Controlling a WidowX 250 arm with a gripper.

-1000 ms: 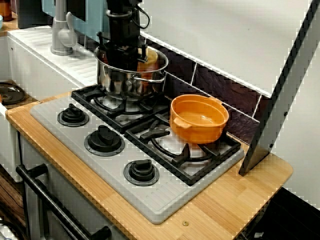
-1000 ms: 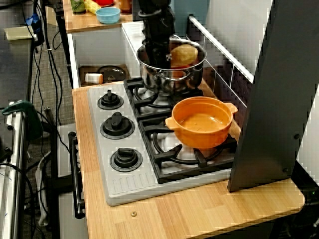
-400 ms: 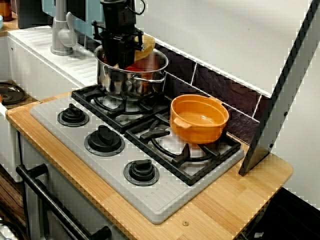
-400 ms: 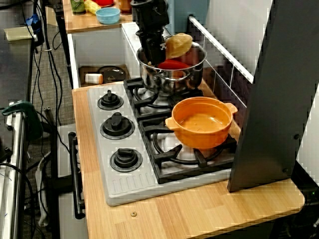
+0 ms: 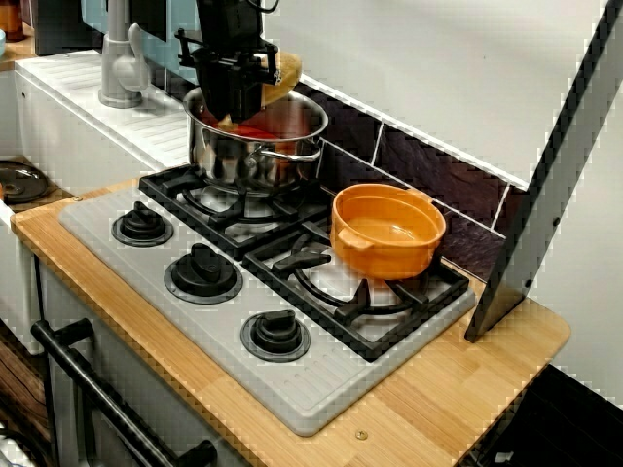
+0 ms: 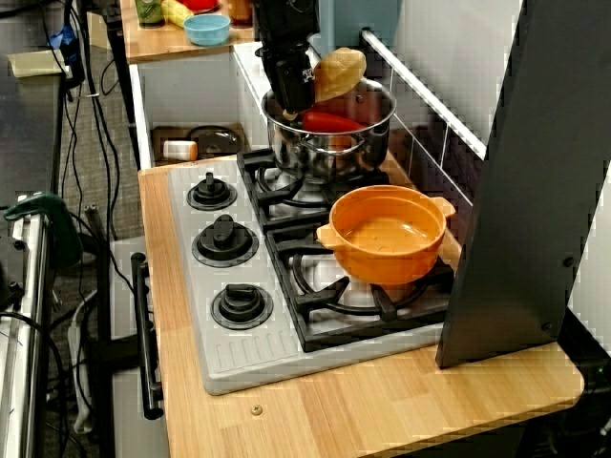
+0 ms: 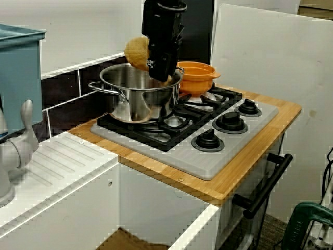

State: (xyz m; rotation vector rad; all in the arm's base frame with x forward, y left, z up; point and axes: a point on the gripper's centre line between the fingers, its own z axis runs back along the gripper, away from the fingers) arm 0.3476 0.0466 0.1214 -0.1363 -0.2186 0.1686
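Fingers (image 6: 288, 93) around tan bread roll (image 6: 341, 71), just above steel pot (image 6: 329, 155)

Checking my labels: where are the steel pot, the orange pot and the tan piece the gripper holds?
steel pot (image 5: 248, 161), view facing the tiles, front wall.
orange pot (image 5: 389, 253), same view, outer wall.
tan piece (image 6: 342, 69), view along the stove, its middle.

Bread roll (image 5: 283, 72) half behind gripper (image 5: 237, 105)

Mock kitchen, gas hob (image 5: 219, 331), tiled backsplash (image 5: 428, 170), sink tap (image 5: 119, 58), wooden counter (image 5: 458, 389)
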